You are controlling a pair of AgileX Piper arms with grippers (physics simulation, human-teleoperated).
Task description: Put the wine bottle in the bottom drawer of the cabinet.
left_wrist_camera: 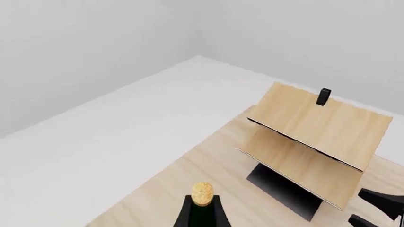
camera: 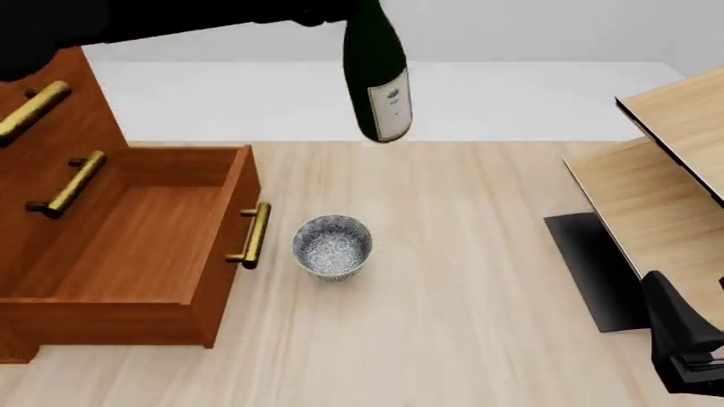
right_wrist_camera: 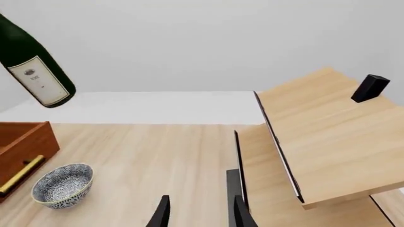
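Green wine bottle (camera: 377, 76) aloft in my left gripper (left_wrist_camera: 202, 215).
It hung above the table (camera: 476, 280); bottom drawer (camera: 125, 237) stood open, my right gripper (right_wrist_camera: 198, 213) parted.

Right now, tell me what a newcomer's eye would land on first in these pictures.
First, the wine bottle, hanging in the air above the table's far side, held by the left tool at its neck. Next, the bottom drawer standing pulled open on the left, with a small patterned bowl just beside its brass handle.

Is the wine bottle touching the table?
Apart. The right wrist view shows the bottle hanging in the air, with a wide gap above the table.
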